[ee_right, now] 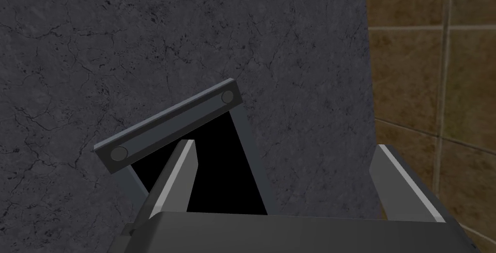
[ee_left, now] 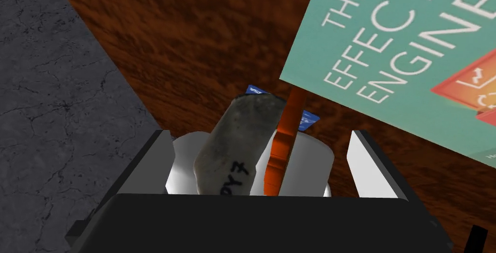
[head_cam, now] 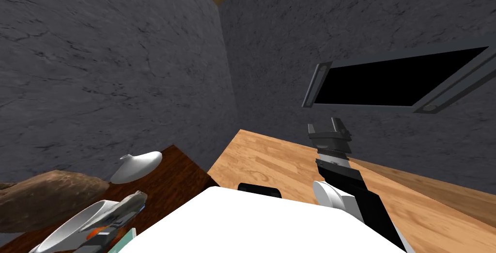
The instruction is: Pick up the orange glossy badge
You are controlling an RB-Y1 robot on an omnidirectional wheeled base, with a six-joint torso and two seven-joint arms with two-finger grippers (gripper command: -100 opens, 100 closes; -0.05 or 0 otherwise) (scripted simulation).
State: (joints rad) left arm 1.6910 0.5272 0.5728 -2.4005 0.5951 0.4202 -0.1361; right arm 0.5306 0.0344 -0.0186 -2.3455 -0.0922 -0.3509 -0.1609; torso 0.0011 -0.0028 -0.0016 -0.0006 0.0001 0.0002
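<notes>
My left end effector is down at the dark tabletop with its two fingers apart, gripping nothing yet. They straddle what looks like a white cup. The orange badge shows edge-on as a thin glossy strip and seems to stand in that cup. It is just beside a grey speckled stick, and both sit roughly midway between my fingers. I judge the wide spread is there to let the blades pass the clutter. Closing from here could catch the stick or the cup along with the badge, so my aim should favour the orange strip. A teal book lies close by, leaving little room on that side. My right end effector is held up to my right, fingers apart and empty, out of the way
</notes>
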